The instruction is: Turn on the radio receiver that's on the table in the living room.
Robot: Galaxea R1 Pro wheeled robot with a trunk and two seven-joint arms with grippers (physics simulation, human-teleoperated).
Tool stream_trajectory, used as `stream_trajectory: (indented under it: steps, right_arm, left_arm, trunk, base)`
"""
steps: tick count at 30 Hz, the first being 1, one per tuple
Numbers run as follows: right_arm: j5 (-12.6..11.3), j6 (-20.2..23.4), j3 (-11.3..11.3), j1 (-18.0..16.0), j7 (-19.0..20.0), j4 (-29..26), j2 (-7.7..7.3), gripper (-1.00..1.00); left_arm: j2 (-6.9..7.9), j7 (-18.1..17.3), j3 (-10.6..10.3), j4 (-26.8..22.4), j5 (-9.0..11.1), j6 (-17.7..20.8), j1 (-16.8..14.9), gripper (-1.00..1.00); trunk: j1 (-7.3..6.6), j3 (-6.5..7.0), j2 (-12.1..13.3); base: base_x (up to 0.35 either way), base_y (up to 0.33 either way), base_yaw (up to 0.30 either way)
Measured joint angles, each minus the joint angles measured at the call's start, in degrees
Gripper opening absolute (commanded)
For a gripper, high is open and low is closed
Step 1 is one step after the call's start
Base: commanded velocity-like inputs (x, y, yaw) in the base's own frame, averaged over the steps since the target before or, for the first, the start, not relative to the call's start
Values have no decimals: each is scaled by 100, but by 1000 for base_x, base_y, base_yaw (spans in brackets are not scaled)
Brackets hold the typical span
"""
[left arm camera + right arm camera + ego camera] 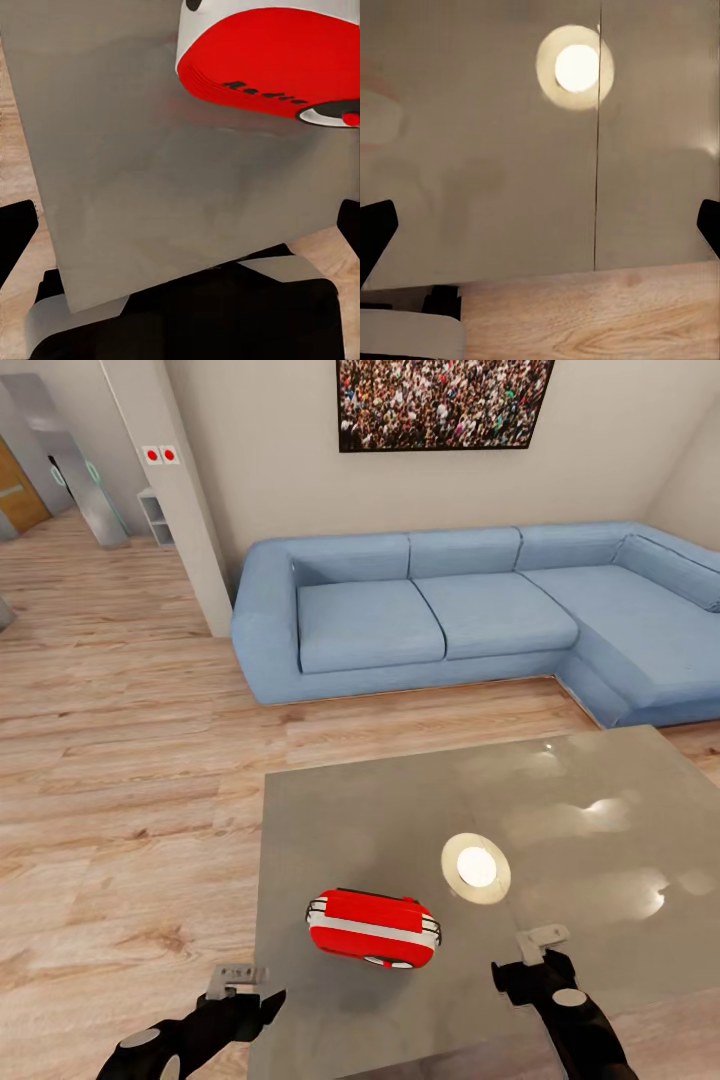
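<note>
So the living room (130, 690) has light wood plank flooring, and a big blue L-shaped sofa (440, 610) runs along the beige back wall and wraps around the right corner. Above it hangs a framed crowd photo (445, 402). Off to the left a white pillar carries two small red switches (160, 455), with a hallway going back behind it.

Closer in is the tabletop (560, 800), glossy grey and square, with a round ceiling-light reflection (476, 868) glowing on it.

The radio receiver (373, 929) is lying on the tabletop near the front edge, toward the left side, red with a white band across it. From the left wrist view you can see its red face (262, 60) with dark lettering and part of the round dial.

The left gripper (240, 990) hangs just off the tabletop's near left corner, jaws spread open, nothing in them, a little apart from the radio. The right gripper (535, 950) sits over the front edge to the radio's right, jaws open too and empty.
</note>
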Motion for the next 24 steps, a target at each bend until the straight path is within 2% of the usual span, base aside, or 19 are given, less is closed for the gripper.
stream_trajectory:
  steps: [5,6,7,8,10,12,14,15,19,24]
  right_arm:
    - [1,7,22,-13,117,-96,5,100]
    - [-5,7,27,-15,216,-106,9,100]
    - [-6,8,33,-15,359,-114,13,100]
    - [-4,8,53,-16,442,-121,15,100]
    - [-2,8,114,-16,500,-126,18,100]
    - [2,11,272,-16,547,-130,27,100]
    - [26,13,403,-16,565,-131,33,100]
    - [109,15,580,-16,580,-136,45,100]
    - [334,19,737,-16,591,-141,107,100]
    - [756,26,849,-67,611,-137,457,100]
  left_arm:
    - [42,10,-12,73,-83,0,-1,100]
    - [57,12,-14,253,-151,-12,-1,100]
    - [65,10,-16,418,-307,-16,-4,100]
    - [65,7,-16,500,-446,-16,-6,100]
    - [65,-2,-17,561,-601,-19,-8,100]
    - [63,-14,-17,631,-804,-22,-9,100]
    - [61,-20,-17,666,-898,-27,-10,100]
    - [63,-25,-20,697,-983,-30,-10,100]
    - [68,-28,-24,748,-1088,-31,-10,100]
    - [69,-29,-26,975,-1428,-75,-10,100]
  trunk:
    - [0,0,0]
    - [0,0,0]
    - [0,0,0]
    - [0,0,0]
    - [0,0,0]
    - [0,0,0]
    - [0,0,0]
    - [0,0,0]
    - [0,0,0]
    - [0,0,0]
  base:
    - [0,0,0]
    - [0,0,0]
    - [0,0,0]
    - [0,0,0]
    - [0,0,0]
    - [0,0,0]
    - [0,0,0]
    - [0,0,0]
    - [0,0,0]
    - [0,0,0]
